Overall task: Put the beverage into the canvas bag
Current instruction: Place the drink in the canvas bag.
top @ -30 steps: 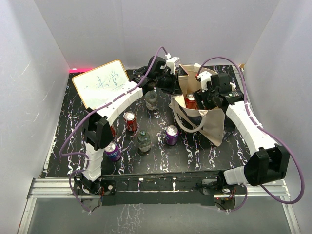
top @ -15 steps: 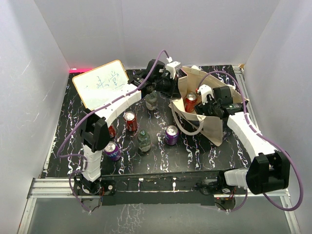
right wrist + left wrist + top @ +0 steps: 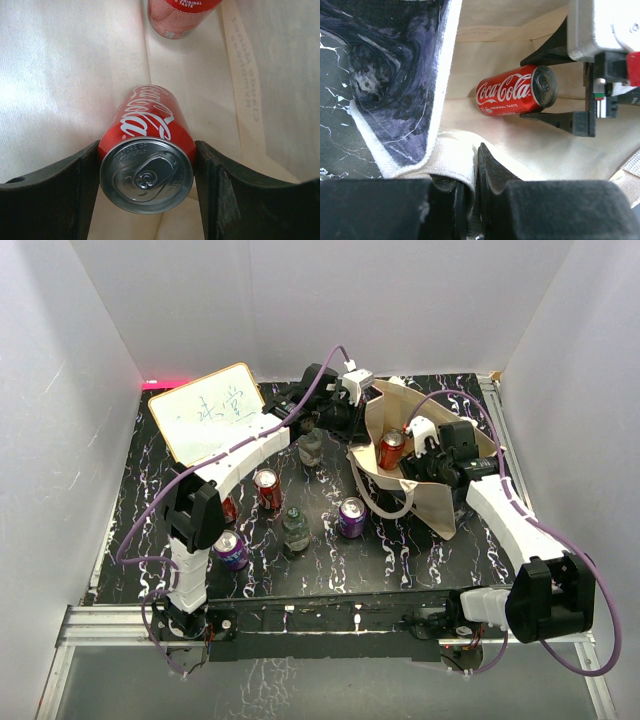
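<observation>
Gripping a red Coca-Cola can inside the beige canvas bag, the right gripper clamps both its sides. Its wrist view alone shows a second red can deeper in; the left wrist view, the left gripper pinching the bag's rim.

Second can cut off by top edge. Red can mostly hidden behind left arm. Whiteboard writing illegible.

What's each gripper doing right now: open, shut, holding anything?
Left gripper: closed on the canvas bag rim.
Right gripper: closed on the Coca-Cola can, inside the bag.
</observation>
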Robot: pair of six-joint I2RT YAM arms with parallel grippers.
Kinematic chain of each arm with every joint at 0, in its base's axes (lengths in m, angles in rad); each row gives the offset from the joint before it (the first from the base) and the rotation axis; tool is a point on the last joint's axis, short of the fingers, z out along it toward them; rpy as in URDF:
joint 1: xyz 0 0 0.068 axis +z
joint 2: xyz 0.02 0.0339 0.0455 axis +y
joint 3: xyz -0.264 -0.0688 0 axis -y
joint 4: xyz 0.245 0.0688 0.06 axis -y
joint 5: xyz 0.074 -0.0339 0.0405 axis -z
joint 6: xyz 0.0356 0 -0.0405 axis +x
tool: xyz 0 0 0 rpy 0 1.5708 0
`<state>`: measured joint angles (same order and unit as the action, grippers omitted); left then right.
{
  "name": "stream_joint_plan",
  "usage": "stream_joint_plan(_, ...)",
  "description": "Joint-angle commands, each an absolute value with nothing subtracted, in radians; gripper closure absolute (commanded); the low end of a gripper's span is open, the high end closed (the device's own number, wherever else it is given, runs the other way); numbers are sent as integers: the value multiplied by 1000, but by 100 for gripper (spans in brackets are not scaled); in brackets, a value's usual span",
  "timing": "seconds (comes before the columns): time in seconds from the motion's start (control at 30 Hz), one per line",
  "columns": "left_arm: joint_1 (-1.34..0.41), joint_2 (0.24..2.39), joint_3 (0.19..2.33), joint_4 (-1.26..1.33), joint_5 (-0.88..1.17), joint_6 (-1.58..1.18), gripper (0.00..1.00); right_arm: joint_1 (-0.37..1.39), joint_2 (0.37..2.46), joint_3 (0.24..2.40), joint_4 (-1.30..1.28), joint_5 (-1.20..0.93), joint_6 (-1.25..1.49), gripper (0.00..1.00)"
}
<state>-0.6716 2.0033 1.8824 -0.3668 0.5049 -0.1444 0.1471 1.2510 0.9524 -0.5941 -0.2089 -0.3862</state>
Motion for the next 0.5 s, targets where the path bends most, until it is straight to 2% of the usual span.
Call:
stream_joint_plan(0.0,-669,2006,1882,-369,478,-105,100,140,1299,1024,-481,-275,-345,92)
stream_joint_plan(0.47,-670,2028,1925,-359,499,-81,100,144,1519,1211,-431,-377,-226,92)
